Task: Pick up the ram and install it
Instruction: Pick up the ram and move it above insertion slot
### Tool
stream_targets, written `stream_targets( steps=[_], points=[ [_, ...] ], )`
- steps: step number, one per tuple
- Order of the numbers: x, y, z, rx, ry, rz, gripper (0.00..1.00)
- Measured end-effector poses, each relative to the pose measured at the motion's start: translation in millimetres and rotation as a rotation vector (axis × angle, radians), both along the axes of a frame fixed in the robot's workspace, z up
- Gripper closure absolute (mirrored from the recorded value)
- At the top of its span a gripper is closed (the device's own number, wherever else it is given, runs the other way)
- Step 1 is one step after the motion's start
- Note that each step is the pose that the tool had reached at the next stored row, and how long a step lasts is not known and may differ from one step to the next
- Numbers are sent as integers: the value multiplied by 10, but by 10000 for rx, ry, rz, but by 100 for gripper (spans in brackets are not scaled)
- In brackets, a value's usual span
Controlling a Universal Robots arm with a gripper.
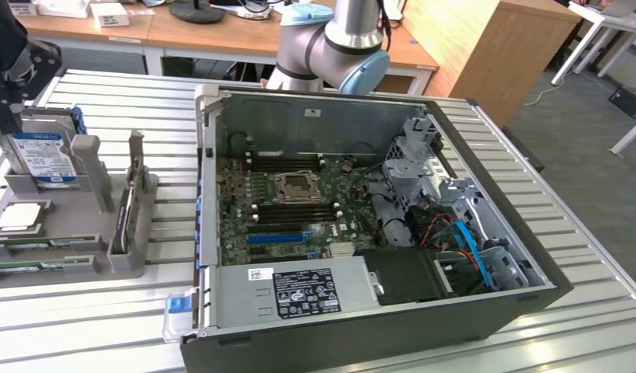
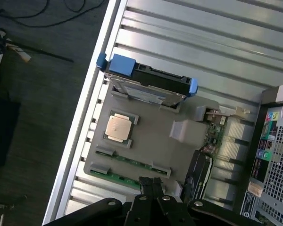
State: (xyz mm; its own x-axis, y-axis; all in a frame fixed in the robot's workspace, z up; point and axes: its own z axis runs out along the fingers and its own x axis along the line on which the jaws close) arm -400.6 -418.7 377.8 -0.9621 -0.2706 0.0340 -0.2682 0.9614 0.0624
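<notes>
My hand [image 2: 150,182], clenched and empty, hovers above the ram [image 2: 114,177] standing on edge in the grey holder [image 2: 151,141] on the tabletop [image 2: 203,42]; good approach, I judge: centred, but askew to its long edges.

room is open straight above the ram [image 2: 132,161] standing in the grey holder [image 2: 155,141]. the upright hard drive [image 1: 43,155] blocks the holder's opposite end and an upright card [image 1: 131,217] walls its side toward the open computer case [image 1: 328,342]; a bare worktop [image 1: 175,233] strip separates them.
</notes>
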Motion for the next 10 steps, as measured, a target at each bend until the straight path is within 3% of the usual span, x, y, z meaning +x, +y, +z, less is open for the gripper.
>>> stream_targets(
  steps=[10],
  points=[
    [0, 0, -10, -1, 1, 1820, 89]
  ],
)
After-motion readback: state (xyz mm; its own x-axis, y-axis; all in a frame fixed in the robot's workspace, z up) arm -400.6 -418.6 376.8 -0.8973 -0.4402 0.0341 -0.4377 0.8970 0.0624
